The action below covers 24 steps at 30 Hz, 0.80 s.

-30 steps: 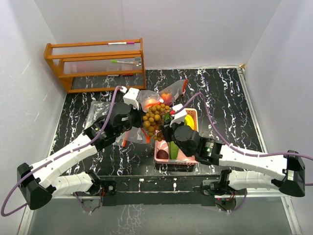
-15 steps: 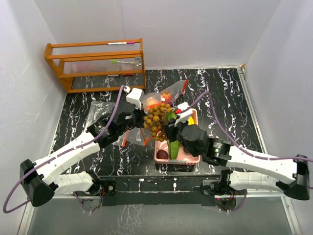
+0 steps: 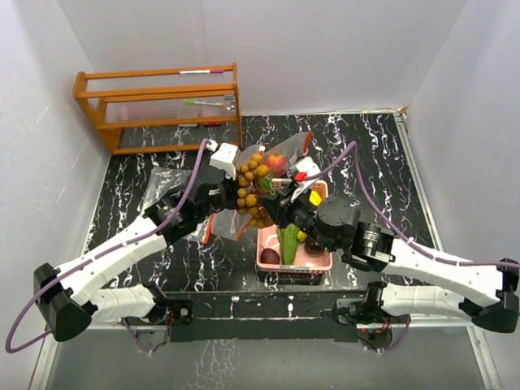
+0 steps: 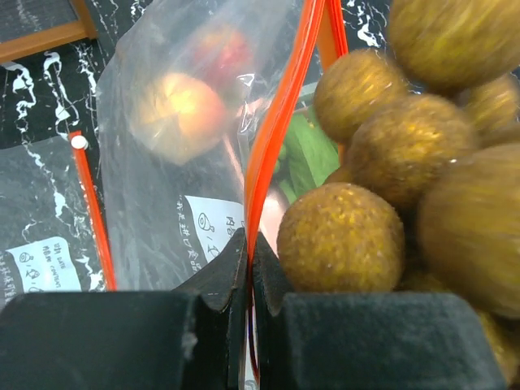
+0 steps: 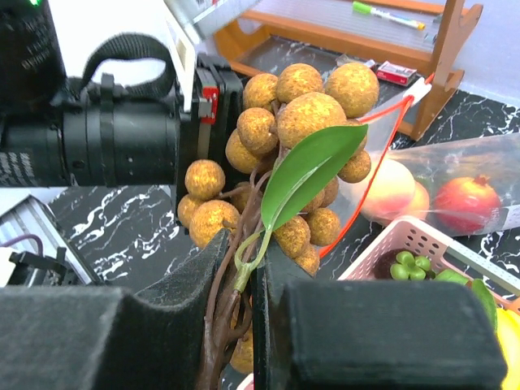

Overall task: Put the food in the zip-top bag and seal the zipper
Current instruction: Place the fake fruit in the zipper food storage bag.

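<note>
At the upper left of the overhead view stands a wooden rack (image 3: 158, 104), and below it a spare bag (image 3: 166, 183) lies flat on the table (image 3: 382, 162); both are clear of the work. Just right of them, the left fingers (image 4: 218, 280) are pressed together on the orange zipper rim of the zip-top bag (image 4: 162, 187), holding its mouth up; an orange fruit (image 4: 179, 114) and a red fruit (image 4: 223, 53) already lie inside. At the centre hangs the longan bunch (image 5: 305, 114), right at the bag's mouth and brushing the rim; the right fingers (image 5: 191, 280) pinch its woody stem, nearly closed.

The step in hand looks like loading the longans. The next move likely calls for carrying the bunch deeper past the rim before letting go, since the cluster is wide and the mouth is held on one side only, so it could snag on the zipper.

Lower right of centre, the pink basket (image 3: 264, 258) holds a cucumber (image 3: 288, 242), a banana (image 3: 314, 197) and a dark purple fruit (image 3: 270, 257); further right the table lies open to its edge, with room to swing.
</note>
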### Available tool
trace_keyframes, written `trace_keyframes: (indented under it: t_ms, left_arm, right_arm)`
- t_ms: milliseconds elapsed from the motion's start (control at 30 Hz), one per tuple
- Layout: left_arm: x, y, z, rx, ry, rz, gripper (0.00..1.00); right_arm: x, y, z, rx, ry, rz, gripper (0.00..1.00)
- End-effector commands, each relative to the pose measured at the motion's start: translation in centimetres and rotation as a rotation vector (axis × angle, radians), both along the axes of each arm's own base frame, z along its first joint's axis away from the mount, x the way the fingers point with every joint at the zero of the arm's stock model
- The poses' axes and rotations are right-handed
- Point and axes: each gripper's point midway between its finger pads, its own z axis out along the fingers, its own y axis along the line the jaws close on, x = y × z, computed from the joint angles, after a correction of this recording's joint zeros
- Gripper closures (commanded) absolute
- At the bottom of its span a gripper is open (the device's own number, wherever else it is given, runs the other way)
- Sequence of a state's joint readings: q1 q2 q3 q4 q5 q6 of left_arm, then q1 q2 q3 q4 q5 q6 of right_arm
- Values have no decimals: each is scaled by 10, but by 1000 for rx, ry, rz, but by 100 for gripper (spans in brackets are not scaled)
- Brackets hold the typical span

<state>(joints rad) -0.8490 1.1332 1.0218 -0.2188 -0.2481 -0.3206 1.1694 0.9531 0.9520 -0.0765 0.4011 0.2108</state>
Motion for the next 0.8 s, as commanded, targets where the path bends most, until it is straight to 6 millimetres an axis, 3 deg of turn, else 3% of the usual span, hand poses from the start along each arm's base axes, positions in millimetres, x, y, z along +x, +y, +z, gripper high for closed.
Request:
trace_keyframes:
  t_ms: [0,300,500,600,767]
  left_arm:
    - [0,-7,41,-77,-70,-20,100]
    - [-2,0,81,-135,-140,-10,100]
    - [-8,-4,81,-146,-131,-52,100]
    - [-12,-7,67,-136,-103,-72,100]
    - [-14,-5,44,-114,-71,-71,100]
  right_arm:
    - [-12,21,-8,19,32,98,92]
    - [-25,49,-71,-113,166,206,92]
    - [-9,47,-99,-216,213,111,92]
    - [-5,41,-92,-205,213,77,92]
    - [-6,25,-44,-41,143,51,92]
